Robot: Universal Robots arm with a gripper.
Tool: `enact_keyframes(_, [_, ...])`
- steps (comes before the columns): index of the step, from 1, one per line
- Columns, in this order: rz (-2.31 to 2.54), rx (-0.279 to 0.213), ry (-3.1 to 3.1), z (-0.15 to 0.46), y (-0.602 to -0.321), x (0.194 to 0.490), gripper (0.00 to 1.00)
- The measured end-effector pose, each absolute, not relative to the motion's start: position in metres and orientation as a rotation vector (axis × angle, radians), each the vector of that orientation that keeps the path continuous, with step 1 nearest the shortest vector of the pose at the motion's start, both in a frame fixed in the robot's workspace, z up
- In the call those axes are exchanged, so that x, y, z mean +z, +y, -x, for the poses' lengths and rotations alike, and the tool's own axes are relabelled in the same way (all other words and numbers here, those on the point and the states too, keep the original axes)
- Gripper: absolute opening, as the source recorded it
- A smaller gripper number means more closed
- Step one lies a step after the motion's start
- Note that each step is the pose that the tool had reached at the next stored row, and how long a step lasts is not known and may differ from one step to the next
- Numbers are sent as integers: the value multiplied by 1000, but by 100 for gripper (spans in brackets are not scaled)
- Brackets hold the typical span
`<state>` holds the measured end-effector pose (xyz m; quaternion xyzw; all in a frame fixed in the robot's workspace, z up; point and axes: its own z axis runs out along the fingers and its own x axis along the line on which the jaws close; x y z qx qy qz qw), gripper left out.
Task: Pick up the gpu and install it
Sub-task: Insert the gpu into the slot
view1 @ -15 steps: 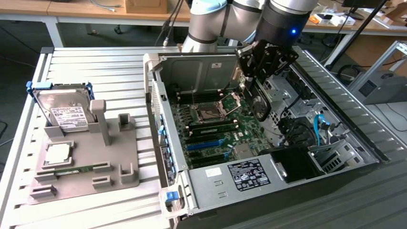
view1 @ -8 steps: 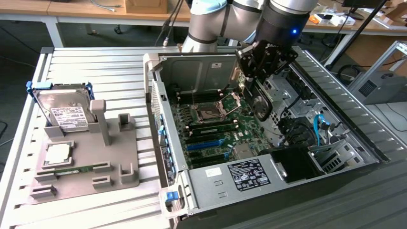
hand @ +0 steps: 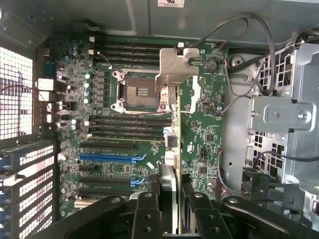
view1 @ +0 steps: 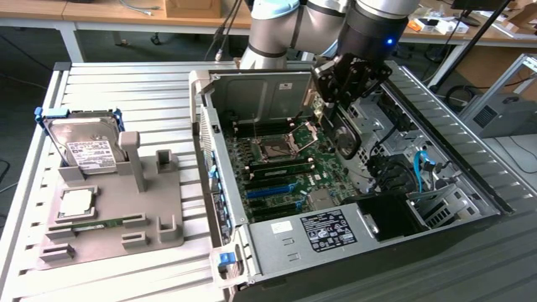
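Gripper (view1: 337, 100) (hand: 172, 211) is inside the open computer case (view1: 251, 94), jaws partly closed and clamped on the graphics card (view1: 344, 141) (hand: 177, 127). Card runs edge-on straight out from between the jaws, with its silver bracket at the far end. Motherboard (view1: 285, 163) (hand: 209, 134) lies beyond the jaws, under the card. Hard drive (view1: 84, 148) stands well apart, outside the case.

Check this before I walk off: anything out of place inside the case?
The gpu hangs edge-on from the gripper, bracket out to the side above the motherboard, seated in no slot; the CPU socket is empty.
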<state>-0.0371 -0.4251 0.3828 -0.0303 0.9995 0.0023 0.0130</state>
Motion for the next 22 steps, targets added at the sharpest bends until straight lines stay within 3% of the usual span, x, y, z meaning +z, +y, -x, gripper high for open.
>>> enact_keyframes(22, [340,10,3097,37,-425,383,27])
